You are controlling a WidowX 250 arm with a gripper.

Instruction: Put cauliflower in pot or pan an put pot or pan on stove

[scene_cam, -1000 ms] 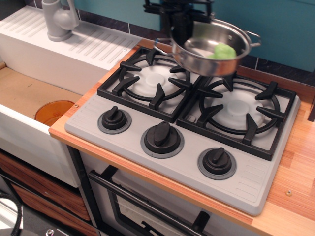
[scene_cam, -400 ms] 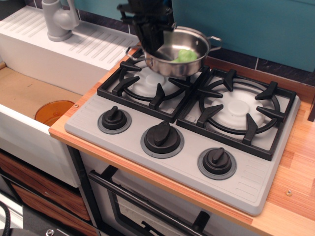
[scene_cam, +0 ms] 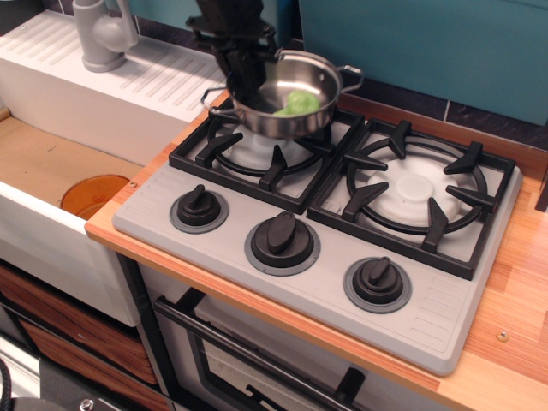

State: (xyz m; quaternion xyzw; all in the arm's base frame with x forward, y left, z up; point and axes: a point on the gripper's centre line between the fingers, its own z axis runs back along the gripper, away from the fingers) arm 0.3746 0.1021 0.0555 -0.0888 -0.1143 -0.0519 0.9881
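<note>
The shiny steel pot (scene_cam: 272, 113) hangs tilted just above the back of the left burner grate (scene_cam: 257, 147) of the grey stove (scene_cam: 334, 282). The lime-green cauliflower (scene_cam: 299, 103) lies inside the pot, against its right wall. My black gripper (scene_cam: 243, 70) comes down from the top and is shut on the pot's left rim. One loop handle (scene_cam: 350, 77) sticks out at the right. The pot's bottom looks close to the grate; I cannot tell if it touches.
The right burner grate (scene_cam: 415, 193) is bare. Three black knobs (scene_cam: 282, 234) line the stove front. A white sink unit with a grey tap (scene_cam: 101, 34) stands at the left, with an orange dish (scene_cam: 92, 193) in the basin. A teal wall (scene_cam: 428, 43) is behind.
My gripper has carried the pot with the cauliflower leftward and down, from above the gap between the burners to just over the left burner.
</note>
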